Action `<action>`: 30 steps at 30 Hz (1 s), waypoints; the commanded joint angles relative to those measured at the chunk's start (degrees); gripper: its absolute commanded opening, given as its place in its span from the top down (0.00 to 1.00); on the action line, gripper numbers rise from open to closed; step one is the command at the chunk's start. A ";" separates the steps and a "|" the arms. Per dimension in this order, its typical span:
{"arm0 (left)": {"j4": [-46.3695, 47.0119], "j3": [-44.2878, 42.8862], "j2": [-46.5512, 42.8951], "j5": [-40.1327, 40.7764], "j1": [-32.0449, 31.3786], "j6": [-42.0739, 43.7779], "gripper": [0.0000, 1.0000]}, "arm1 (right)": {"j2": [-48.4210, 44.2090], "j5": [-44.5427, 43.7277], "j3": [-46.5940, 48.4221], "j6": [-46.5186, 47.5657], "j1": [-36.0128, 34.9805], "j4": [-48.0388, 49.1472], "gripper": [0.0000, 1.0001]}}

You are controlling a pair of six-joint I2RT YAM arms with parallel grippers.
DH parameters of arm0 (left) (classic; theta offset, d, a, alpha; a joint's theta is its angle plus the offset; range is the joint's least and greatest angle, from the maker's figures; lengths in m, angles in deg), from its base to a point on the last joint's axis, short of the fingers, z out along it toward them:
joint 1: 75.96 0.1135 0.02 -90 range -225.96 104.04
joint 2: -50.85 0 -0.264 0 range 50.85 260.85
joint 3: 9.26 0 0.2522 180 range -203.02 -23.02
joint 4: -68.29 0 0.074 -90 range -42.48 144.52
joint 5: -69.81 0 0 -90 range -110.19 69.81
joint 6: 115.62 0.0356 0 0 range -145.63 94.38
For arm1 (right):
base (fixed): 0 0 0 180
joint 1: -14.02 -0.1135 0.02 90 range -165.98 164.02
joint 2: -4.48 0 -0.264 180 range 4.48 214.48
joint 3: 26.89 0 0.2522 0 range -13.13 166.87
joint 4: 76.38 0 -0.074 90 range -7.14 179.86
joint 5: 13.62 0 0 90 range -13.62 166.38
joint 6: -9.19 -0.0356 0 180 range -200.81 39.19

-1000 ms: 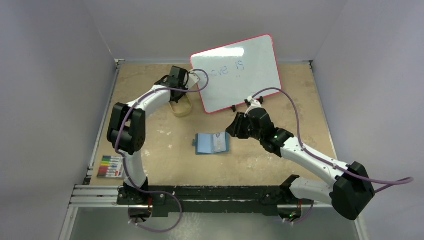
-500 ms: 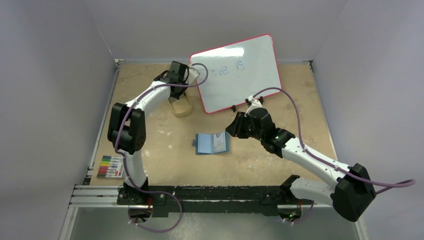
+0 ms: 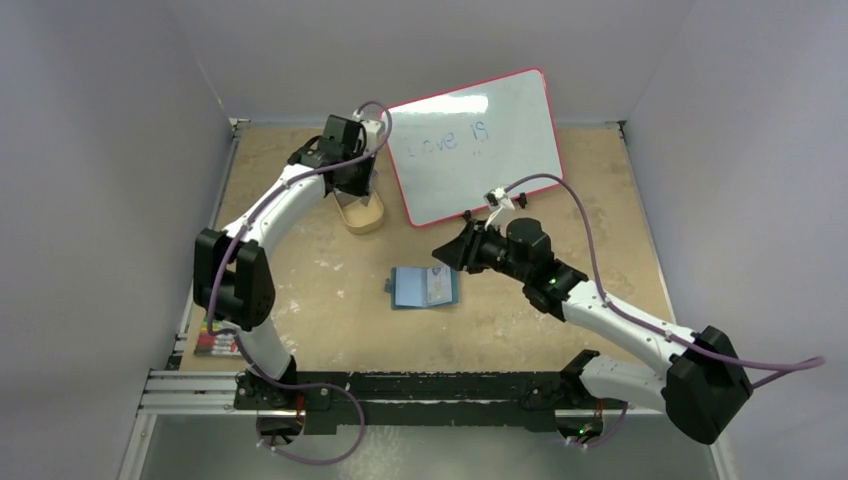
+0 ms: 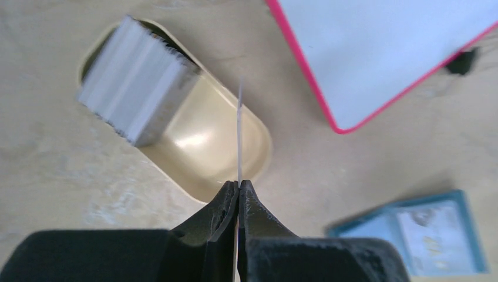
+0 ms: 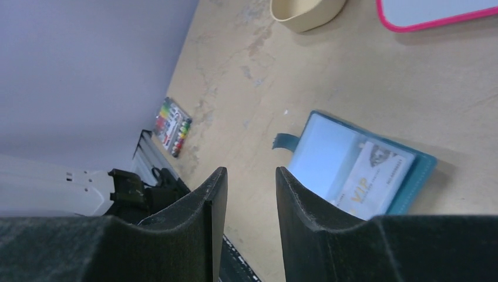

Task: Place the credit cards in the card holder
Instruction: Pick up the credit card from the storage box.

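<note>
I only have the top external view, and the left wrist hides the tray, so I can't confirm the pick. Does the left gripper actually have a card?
Observer: Yes. The left wrist view shows the left gripper shut on one thin grey-silver card, seen edge-on, over the tan oval plastic tray.
Operator: Any more cards in that tray?
Observer: A stack of grey-silver cards sits tilted at one end of it.
Operator: Is the wallet ready?
Observer: The right wrist view shows the teal-blue folding card holder lying open, with a pale card printed VIP in one pocket.
</note>
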 commanded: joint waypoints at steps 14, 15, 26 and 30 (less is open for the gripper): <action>44.32 36.89 -29.60 -44.65 0.22 -59.55 1.00 | 8.31 16.73 3.53 -10.79 9.80 22.40 0.49; 46.54 38.60 -30.59 -45.52 0.15 -61.79 1.00 | 8.61 17.66 3.04 -11.59 10.22 23.52 0.47; 60.36 46.96 -32.55 -48.72 0.17 -73.83 1.00 | 13.28 23.82 3.10 -16.17 10.79 29.96 0.54; 61.58 47.74 -31.53 -48.86 0.14 -74.21 1.00 | 14.97 25.42 2.85 -17.47 10.77 33.03 0.63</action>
